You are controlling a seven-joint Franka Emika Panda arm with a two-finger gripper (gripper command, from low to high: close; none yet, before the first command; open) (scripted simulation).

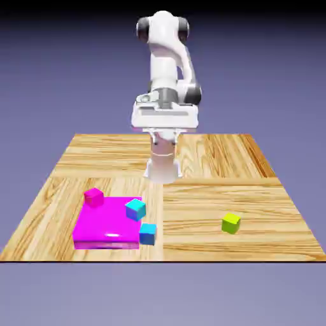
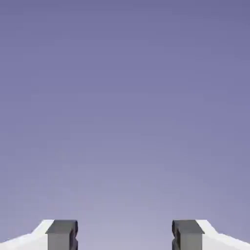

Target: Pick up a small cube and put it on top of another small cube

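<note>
Gripper empty, jaws apart. Risk: sky-blue cube touches the magenta slab, obstructing finger clearance.

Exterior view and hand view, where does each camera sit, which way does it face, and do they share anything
Exterior view: fixed, across the table and above, facing the arm; it shows the magenta slab, magenta cube, two blue cubes and green cube.
Hand view: on the hand, looking along the open gripper at bare backdrop; only the two fingers show.
Shared: just the backdrop; no cube or table appears in both, and the exterior view does not show the fingers clearly.
</note>
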